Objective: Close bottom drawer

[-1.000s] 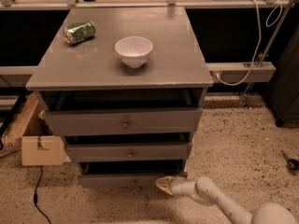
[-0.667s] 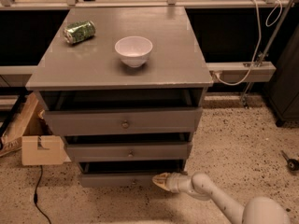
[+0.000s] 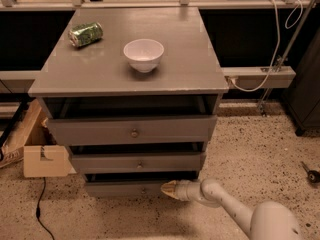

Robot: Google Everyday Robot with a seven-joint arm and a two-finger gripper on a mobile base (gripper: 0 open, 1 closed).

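Gripper point(image 3: 169, 189): low at the grey cabinet point(image 3: 185, 69) foot; jaws drawn together, gripping nothing; tip against the bottom drawer point(image 3: 115, 189) front, right of its knob point(image 3: 143, 189).

Smooth jaws touch matt grey wooden bottom drawer point(image 3: 125, 189).

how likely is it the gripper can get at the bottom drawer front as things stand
Probably yes. The gripper is low down, right at the right end of the bottom drawer front, which stands slightly pulled out. Nothing shows between them; whether they touch is unclear.
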